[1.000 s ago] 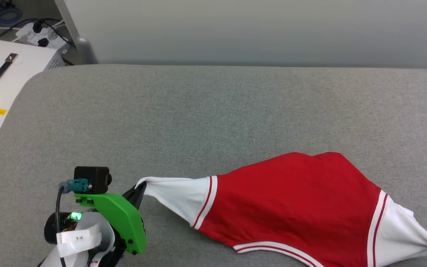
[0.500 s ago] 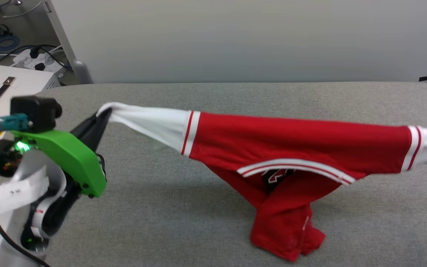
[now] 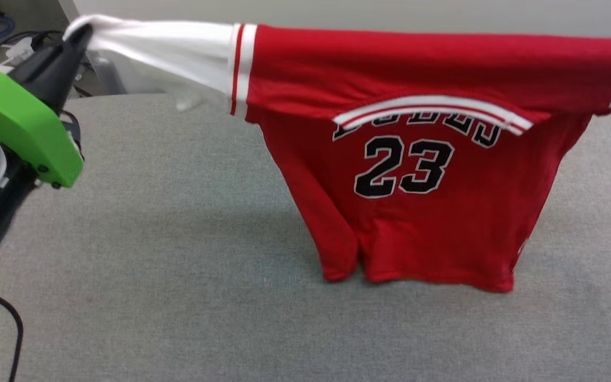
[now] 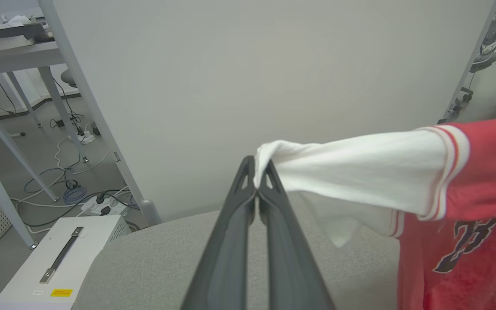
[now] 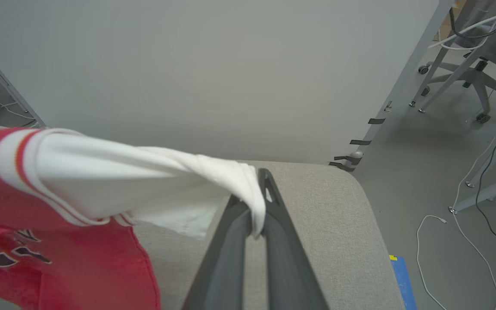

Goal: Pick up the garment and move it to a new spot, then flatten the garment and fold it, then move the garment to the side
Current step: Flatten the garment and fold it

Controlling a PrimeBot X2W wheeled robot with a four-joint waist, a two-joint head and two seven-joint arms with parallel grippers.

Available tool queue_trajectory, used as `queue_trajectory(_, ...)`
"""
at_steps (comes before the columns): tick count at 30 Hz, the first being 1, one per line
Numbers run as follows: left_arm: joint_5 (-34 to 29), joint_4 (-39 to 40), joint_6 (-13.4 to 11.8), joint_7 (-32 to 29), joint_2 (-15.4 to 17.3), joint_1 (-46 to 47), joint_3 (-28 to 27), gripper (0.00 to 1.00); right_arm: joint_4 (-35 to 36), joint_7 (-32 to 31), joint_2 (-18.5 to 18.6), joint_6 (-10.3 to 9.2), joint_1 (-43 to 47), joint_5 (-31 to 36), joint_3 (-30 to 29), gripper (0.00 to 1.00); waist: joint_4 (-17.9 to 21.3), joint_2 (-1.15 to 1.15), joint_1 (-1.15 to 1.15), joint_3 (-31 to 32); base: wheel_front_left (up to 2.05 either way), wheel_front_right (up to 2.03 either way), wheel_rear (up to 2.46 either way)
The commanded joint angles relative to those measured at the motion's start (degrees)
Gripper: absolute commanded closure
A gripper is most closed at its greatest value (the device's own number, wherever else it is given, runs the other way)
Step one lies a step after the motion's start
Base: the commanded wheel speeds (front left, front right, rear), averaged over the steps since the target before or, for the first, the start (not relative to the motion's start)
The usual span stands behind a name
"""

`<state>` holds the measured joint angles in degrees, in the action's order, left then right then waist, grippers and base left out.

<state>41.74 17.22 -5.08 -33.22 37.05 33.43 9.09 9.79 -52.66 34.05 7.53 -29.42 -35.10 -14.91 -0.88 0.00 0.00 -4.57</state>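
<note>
Garment [image 3: 417,212] hangs stretched between both arms, print facing the head camera. Its long axis runs left to right from sleeve tip to sleeve tip, level across the top of the head view. Left jaws are clenched on the tip of one white sleeve [image 4: 351,172], their dark fingers [image 4: 230,241] pressed together with cloth pinched at the very ends. Right jaws grip the other sleeve [image 5: 144,181] the same way, cloth draped over one fingertip. Each arm holds its own end, so neither is nearer; the red body lies inward from both pairs of jaws.

That body drops straight down right of centre. Whether its hem touches the grey worktop [image 3: 151,265] or hangs just above it cannot be told. The coming move looks like a carry and lay-down, and it turns on the sleeve line being taut and level with the worktop so the hem lands first.

Off the worktop's left end sits a closed white case [image 4: 58,262] with a handle, contents hidden.
</note>
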Motion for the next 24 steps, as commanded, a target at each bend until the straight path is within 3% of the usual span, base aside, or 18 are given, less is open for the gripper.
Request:
queue_trajectory(1, 0.2, -0.7, 0.5, -0.3, 1.1, 2.6, -0.7, 1.0, -1.0, 1.1, 1.0, -0.04, -2.8, 0.3, 0.5, 1.0, 0.2, 0.0, 0.0, -3.2, 0.0, 0.0, 0.0)
queue_trajectory(7, 1.0, -5.1, 1.8, -1.9, 2.2, 12.7, -1.8, 1.0, -5.5, 5.3, 3.7, -0.04, -14.6, 1.8, 4.9, 1.0, 0.3, 0.0, 0.0, -11.2, 0.0, 0.0, 0.0)
queue_trajectory(12, -1.2, -10.9, 4.3, -1.2, 3.4, 24.4, -1.1, 1.0, -10.6, 10.2, 3.9, -0.04, -26.8, 4.7, 9.2, 1.0, 0.8, 0.0, 0.0, -18.9, 0.0, 0.0, 0.0)
queue_trajectory(19, -7.2, -23.3, 8.1, 4.5, 2.4, 43.4, 1.8, 1.0, -21.9, 20.0, 2.1, -0.04, -44.6, 10.3, 15.0, 1.0, 1.3, 0.0, 0.0, -27.9, 0.0, 0.0, 0.0)
queue_trajectory(24, -11.2, -31.8, 9.5, 10.4, 0.3, 54.3, 4.1, 1.0, -30.3, 27.9, -0.1, -0.04, -54.5, 14.9, 16.5, 1.0, 1.4, 0.0, 0.0, -31.9, 0.0, 0.0, 0.0)
